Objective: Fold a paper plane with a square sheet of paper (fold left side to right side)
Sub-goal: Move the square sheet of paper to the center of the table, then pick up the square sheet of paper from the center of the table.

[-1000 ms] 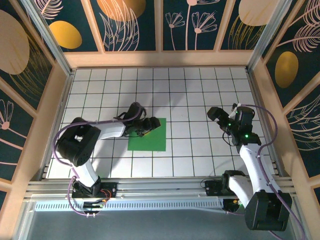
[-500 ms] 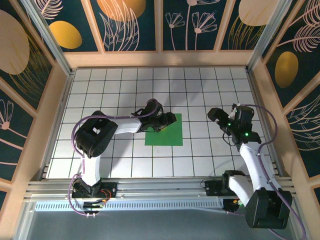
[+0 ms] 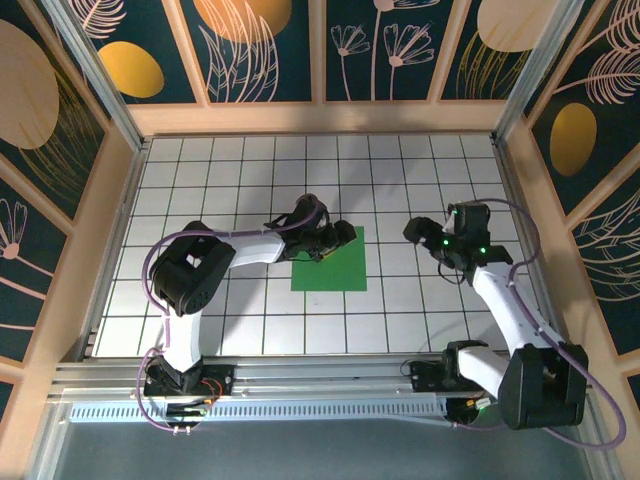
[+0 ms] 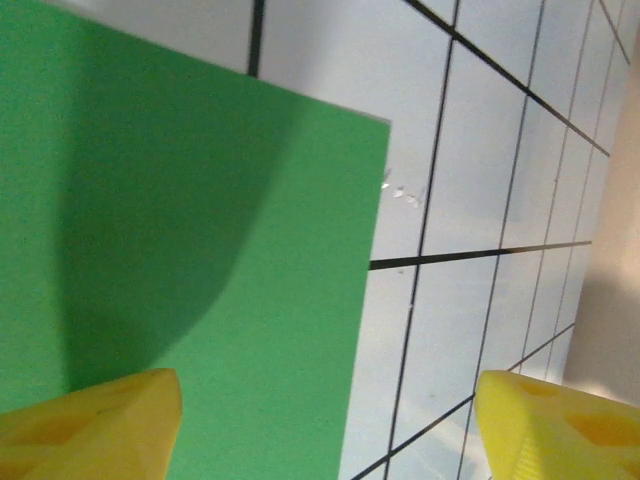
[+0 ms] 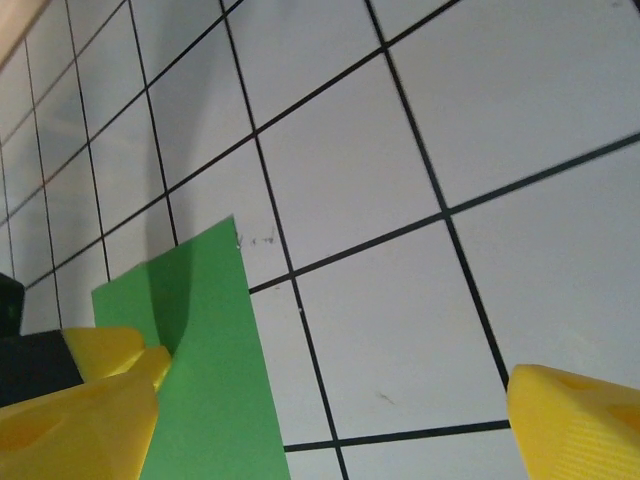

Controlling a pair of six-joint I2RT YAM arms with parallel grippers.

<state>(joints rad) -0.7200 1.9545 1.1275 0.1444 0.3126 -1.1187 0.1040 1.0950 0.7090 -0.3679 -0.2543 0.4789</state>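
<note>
Right hand (image 3: 412,233) swung toward sheet (image 3: 335,270).

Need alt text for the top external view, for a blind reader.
A flat square sheet of green paper lies on the white tiled table, with the left gripper over its far edge. The right gripper hangs apart, to the paper's right.

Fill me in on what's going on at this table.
Two robot arms are about to fold a green square sheet of paper, which lies flat and unfolded on the tiled table. The left gripper is open over the sheet's far edge, one finger above the paper and the other above bare tile; whether it touches is unclear. The right gripper is open to the right of the sheet, holding nothing.
</note>
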